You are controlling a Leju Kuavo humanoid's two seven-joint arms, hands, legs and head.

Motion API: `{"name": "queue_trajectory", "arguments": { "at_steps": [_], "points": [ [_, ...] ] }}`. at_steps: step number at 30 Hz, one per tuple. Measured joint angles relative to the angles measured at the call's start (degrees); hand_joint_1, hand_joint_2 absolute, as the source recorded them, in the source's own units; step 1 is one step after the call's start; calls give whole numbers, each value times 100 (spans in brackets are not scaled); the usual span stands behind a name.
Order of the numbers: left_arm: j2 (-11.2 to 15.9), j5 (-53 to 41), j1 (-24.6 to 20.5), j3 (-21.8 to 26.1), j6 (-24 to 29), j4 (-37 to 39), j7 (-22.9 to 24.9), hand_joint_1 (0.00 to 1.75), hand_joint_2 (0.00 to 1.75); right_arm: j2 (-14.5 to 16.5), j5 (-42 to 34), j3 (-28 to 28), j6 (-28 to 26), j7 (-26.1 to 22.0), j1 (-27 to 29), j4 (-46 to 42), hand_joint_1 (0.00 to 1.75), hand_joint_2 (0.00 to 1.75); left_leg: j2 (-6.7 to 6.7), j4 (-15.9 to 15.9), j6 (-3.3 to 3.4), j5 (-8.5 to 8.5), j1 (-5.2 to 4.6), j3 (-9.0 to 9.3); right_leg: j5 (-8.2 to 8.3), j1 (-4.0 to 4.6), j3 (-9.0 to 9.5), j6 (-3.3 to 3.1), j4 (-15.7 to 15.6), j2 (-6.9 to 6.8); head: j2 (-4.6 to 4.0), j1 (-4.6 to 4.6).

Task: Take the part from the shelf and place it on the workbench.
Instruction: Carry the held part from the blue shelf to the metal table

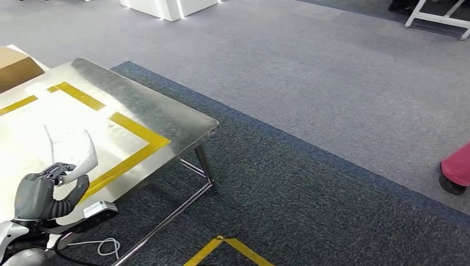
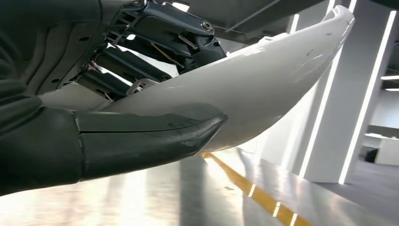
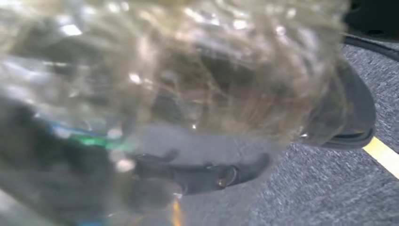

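Left robot hand (image 1: 41,194), lower left of the head frame, grips the white curved part (image 1: 77,152). In the left wrist view the thumb (image 2: 141,136) presses across the part's (image 2: 263,89) underside, dark fingers (image 2: 141,61) on the far side, so it's a firm clamp, not a pinch.

The part sticks up and away from the hand, long axis rising toward frame top, two white tips splayed. It hangs over the steel table (image 1: 166,111), inside the yellow tape outline (image 1: 133,130), toward the table's near edge. Can't tell whether it touches the surface; looks slightly above it.

Key relation: the part is already in the left hand and over the table, but the coming move is a further turn left with the part held up. Judgement: the placing step has not begun, and the curved shell may rock or tip once let go.

Right robot hand: its wrist view is blurred by something clear and shiny close to the lens; can't tell its state.

Cardboard box (image 1: 14,66) at the table's far-left corner.
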Motion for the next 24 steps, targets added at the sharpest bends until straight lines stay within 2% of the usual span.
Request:
{"name": "queue_trajectory", "arguments": {
  "at_steps": [2, 3, 4, 6, 7, 8, 9, 10, 11, 12, 13, 14, 15, 16, 17, 18, 19, 21, 22, 24],
  "points": [
    [4, -22, -7, 4, 14, -1, 8, 175, 175, 2, 0, -1, 9, 0, -4, 2, 0, 0, 239, -727, 43, 278, -37, 383, -56, 20, 63, 51, 6, -133, -1, -2],
    [6, -42, -13, 5, 21, -1, 14, 175, 175, 3, 1, -1, 13, -1, -7, 4, 0, 0, 333, -944, 75, 316, -60, 490, -83, 38, 74, 83, 10, -194, -1, 0],
    [6, -61, -13, 5, 29, -2, 23, 175, 175, 3, 1, -2, 16, -1, -12, 6, 0, 0, 377, -1024, 109, 291, -83, 521, -106, 55, 90, 116, 8, -257, -1, 5],
    [6, -90, 0, 6, 39, -3, 38, 175, 175, 3, 4, -2, 20, -1, -34, 11, 0, 0, 263, -1047, 181, 290, -85, 505, -140, 67, 129, 176, -9, -388, -1, 14],
    [6, -94, 7, 7, 42, -3, 43, 175, 175, 3, 5, -1, 21, 0, -47, 12, 0, 0, 193, -1060, 212, 299, -73, 508, -180, 59, 143, 207, 9, -346, -1, 21],
    [7, -97, 4, 7, 45, -4, 47, 175, 175, 4, 7, -1, 21, 0, -54, 13, 0, 0, 127, -1075, 246, 312, -58, 512, -265, 50, 95, 234, 125, -206, -1, 29],
    [5, -102, -6, 7, 49, -4, 51, 175, 175, 4, 8, 1, 21, -7, -55, 14, 0, 0, 64, -1088, 278, 322, -42, 518, -408, 40, -29, 255, 373, -14, -1, 43],
    [2, -109, -14, 5, 52, -4, 55, 175, 175, 4, 9, 3, 21, -15, -52, 15, 0, 0, 0, -1089, 300, 322, -36, 516, -585, 32, -219, 267, 750, 198, -1, 57],
    [-3, -118, -21, 2, 56, -4, 58, 175, 175, 4, 9, 7, 21, -24, -44, 16, 0, 0, -70, -1088, 318, 321, -34, 513, -751, 30, -451, 271, 1181, 326, 0, 64],
    [-8, -126, -20, -1, 57, -4, 59, 175, 175, 4, 9, 11, 21, -32, -36, 16, 0, 0, -147, -1087, 326, 319, -36, 514, -844, 31, -660, 273, 1532, 376, 0, 67],
    [-12, -135, -17, -2, 58, -4, 60, 175, 175, 4, 9, 15, 21, -31, -27, 17, 0, 0, -227, -1085, 328, 317, -38, 519, -825, 32, -792, 269, 1703, 395, 0, 67],
    [-16, -143, -16, -3, 58, -4, 60, 175, 175, 5, 9, 18, 21, -27, -19, 17, 0, 0, -315, -1085, 326, 315, -38, 528, -678, 32, -810, 261, 1627, 408, 0, 67],
    [-19, -151, -16, -3, 60, -4, 61, 175, 175, 5, 9, 20, 20, -23, -14, 17, 0, 0, -402, -1084, 321, 311, -38, 541, -440, 30, -722, 246, 1333, 444, 0, 67],
    [-21, -161, -16, -3, 61, -4, 64, 175, 175, 5, 8, 21, 20, -19, -8, 17, 0, 0, -484, -1084, 313, 307, -33, 550, -192, 21, -576, 226, 929, 559, 0, 69],
    [-23, -172, -20, -3, 64, -4, 71, 175, 175, 5, 5, 22, 19, -18, -4, 19, 0, 0, -564, -1075, 296, 300, -37, 548, -14, 7, -426, 200, 544, 706, 0, 68],
    [-25, -182, -22, -2, 68, -4, 79, 175, 175, 4, 2, 22, 19, -33, -4, 21, 0, 0, -638, -1065, 271, 299, -35, 532, 73, -4, -301, 178, 270, 830, 0, 67],
    [-24, -191, -19, -2, 73, -4, 90, 175, 175, 4, -4, 22, 18, -51, -5, 23, 0, 0, -711, -1062, 235, 306, -27, 508, 86, -8, -232, 156, 133, 912, -1, 67],
    [-16, -198, 3, 3, 89, -4, 112, 175, 175, 4, -13, 22, 13, -81, -9, 26, 0, 0, -853, -1072, 149, 336, -5, 466, 64, 1, -172, 110, 73, 829, -1, 66],
    [-9, -199, 23, 5, 97, -4, 122, 175, 175, 5, -15, 22, 10, -76, -11, 26, 0, 0, -823, -1065, 112, 332, -3, 456, 76, -2, -156, 80, 53, 756, -1, 68],
    [12, -201, 25, 11, 117, -4, 136, 175, 175, 9, -13, 23, 6, -61, -7, 28, 0, 0, -514, -845, 49, 180, -21, 355, 90, -18, -117, 26, 5, 598, -1, 30]
  ]
}}
